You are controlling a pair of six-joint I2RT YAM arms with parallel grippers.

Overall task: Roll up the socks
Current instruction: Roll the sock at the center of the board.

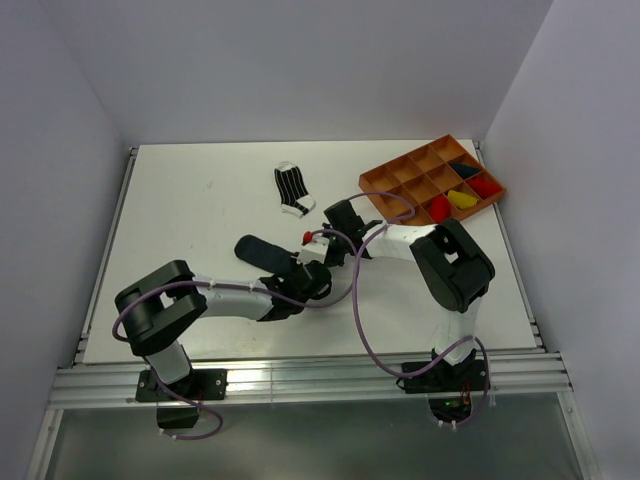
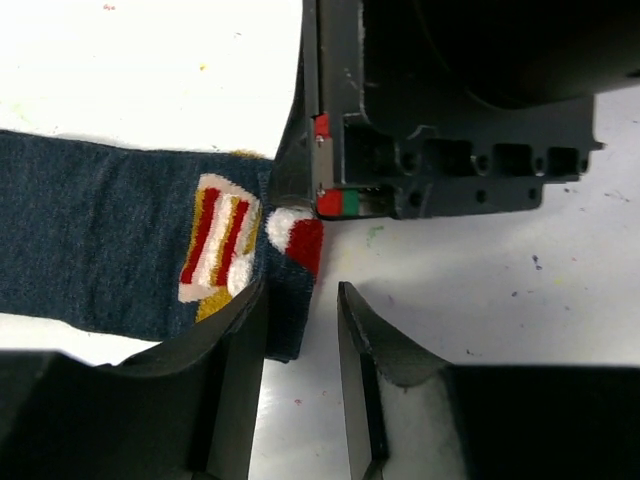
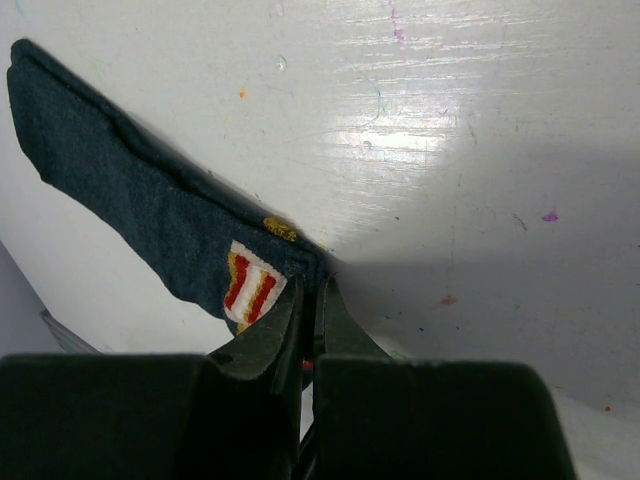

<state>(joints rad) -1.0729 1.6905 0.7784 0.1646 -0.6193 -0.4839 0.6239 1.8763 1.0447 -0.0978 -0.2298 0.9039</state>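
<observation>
A dark navy sock (image 1: 258,250) lies flat mid-table, its cuff bearing a red, white and yellow patch (image 2: 220,245). My right gripper (image 3: 310,290) is shut on the cuff edge of this sock (image 3: 130,190), pinning it at the table. My left gripper (image 2: 302,290) faces it from the other side. Its jaws stand apart, with the cuff corner (image 2: 285,315) lying between them against the left finger (image 2: 235,380); the right finger is clear of the fabric. In the top view both grippers (image 1: 305,272) (image 1: 325,238) meet at the sock's right end. A black-and-white striped sock (image 1: 292,190) lies flat farther back.
An orange compartment tray (image 1: 400,170) stands at the back right, holding red (image 1: 440,207), yellow (image 1: 461,199) and dark bundles. The right gripper's body (image 2: 450,130) fills the top of the left wrist view. White walls enclose the table on three sides.
</observation>
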